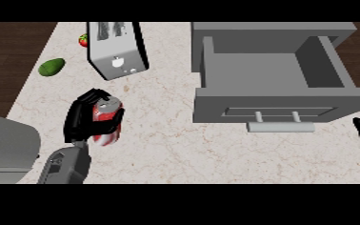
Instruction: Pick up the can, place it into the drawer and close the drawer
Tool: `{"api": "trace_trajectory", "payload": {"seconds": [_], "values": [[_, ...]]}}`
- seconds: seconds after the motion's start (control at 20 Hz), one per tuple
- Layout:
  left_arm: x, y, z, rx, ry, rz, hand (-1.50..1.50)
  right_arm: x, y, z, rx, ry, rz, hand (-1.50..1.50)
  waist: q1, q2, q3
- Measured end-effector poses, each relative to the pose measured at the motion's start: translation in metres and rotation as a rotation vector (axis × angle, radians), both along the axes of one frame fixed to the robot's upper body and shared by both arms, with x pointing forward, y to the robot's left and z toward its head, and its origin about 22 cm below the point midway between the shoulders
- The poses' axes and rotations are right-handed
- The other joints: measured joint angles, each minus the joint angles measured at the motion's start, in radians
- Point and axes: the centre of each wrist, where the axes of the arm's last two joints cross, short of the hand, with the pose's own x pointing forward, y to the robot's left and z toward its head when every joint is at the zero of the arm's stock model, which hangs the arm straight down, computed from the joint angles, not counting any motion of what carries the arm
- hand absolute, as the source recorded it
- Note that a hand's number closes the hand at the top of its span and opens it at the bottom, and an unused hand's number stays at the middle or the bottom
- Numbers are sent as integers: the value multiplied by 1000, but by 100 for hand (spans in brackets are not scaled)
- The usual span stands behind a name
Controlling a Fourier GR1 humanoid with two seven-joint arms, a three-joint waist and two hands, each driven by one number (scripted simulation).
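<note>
Red and silver, the can [107,121] sits at the left of the tabletop [169,138], with the left robot hand [83,119] curled round its left side and top so that part of its body is hidden. Whether the can rests on the surface or is already raised cannot be told. The drawer [271,83] stands open well to the right, its front panel and handle [280,126] facing the near edge. Risks noted: the can may tilt or slip during the carry across; the drawer's front wall lies between can and cavity, and a low pass could strike it. A toaster [116,50] stands just behind the can and could be clipped on lift. The right robot hand [357,126] shows only as a sliver at the right edge; its fingers cannot be judged.
</note>
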Motion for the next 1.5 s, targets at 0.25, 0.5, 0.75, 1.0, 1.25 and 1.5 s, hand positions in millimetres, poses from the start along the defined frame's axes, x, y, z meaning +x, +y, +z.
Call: {"api": "trace_trajectory", "payload": {"seconds": [0.25,0.5,0.75,1.0,1.25,1.5], "values": [[12,-15,22,8,-27,-2,150,-1,2,3,-1,-9,-10,-150,-1,0,0],[22,-36,63,36,-63,-47,150,-5,2,3,-1,-14,-12,-150,-1,-1,0],[37,-69,107,57,-100,-85,150,0,-4,2,-1,-16,-24,-150,-2,0,0],[50,-109,144,68,-110,-124,150,-6,-7,6,-1,-19,-17,-150,-7,0,0],[62,-150,181,90,-125,-161,150,2,-4,5,-5,-22,-18,-150,-9,1,0],[77,-187,220,115,-162,-173,150,-2,-8,2,-4,-24,-22,-150,-16,2,0]]}}
